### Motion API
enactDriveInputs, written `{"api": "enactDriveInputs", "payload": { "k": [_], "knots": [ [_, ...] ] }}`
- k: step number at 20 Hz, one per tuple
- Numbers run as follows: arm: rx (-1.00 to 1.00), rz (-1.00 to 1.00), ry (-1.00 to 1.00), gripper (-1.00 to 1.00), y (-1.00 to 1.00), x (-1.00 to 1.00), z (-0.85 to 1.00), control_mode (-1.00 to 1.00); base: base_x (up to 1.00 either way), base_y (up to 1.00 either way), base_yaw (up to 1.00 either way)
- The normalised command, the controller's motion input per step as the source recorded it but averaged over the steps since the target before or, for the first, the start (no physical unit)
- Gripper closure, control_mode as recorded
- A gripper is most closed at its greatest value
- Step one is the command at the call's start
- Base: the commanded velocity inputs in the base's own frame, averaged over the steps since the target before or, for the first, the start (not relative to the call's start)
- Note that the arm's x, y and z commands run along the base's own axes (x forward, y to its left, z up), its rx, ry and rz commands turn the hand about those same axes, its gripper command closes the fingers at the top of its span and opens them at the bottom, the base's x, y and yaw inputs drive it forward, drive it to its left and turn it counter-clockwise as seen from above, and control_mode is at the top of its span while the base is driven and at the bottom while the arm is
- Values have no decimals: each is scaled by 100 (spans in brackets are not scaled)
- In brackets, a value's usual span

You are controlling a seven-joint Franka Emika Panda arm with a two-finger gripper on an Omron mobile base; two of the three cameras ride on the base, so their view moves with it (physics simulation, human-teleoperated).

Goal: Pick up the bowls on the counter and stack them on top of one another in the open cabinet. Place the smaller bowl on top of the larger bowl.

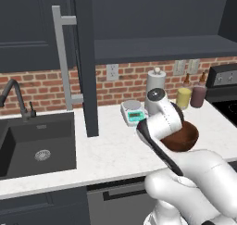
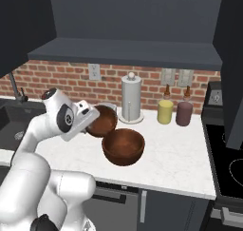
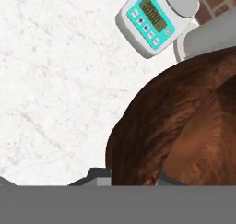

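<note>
Smaller bowl: clamped by its rim in gripper, lifted tilted above counter; larger bowl near front edge, awaiting cabinet.

Two brown bowls on show: the smaller bowl and the larger bowl. One paper-towel roll, one kitchen scale, one yellow bottle, one maroon bottle. Three wall outlets, one sink, one faucet.
</note>
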Motion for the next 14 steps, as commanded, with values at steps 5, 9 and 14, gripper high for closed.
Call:
{"api": "enactDriveInputs", "payload": {
  "k": [5,9,14],
  "knots": [
    [12,-23,21,100,-60,4,4,-100,0,0,0],
    [0,-1,7,100,-23,12,-29,-100,0,0,0],
    [0,0,8,100,-12,20,-32,-100,0,0,0]
  ]
}}
